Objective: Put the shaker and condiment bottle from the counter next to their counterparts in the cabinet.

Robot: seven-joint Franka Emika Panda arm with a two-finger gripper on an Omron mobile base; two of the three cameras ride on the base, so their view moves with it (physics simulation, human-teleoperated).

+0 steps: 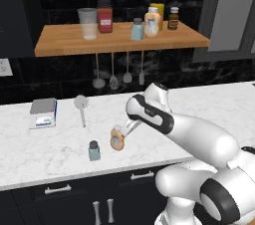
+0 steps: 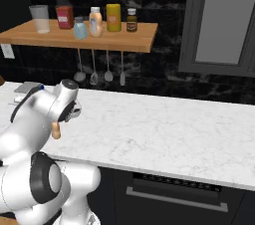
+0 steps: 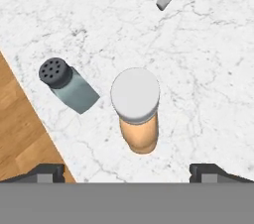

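Two upright containers on veined marble counter (image 3: 198, 69): round-capped condiment bottle (image 3: 136, 111), glass shaker (image 3: 69, 86); pincer (image 3: 134, 172) spread wide.

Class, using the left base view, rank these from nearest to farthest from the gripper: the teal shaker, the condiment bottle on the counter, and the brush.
1. condiment bottle, right below the open gripper.
2. shaker, on the counter's front, left of the bottle.
3. brush, farther back and left.

No legible text — labels blurred
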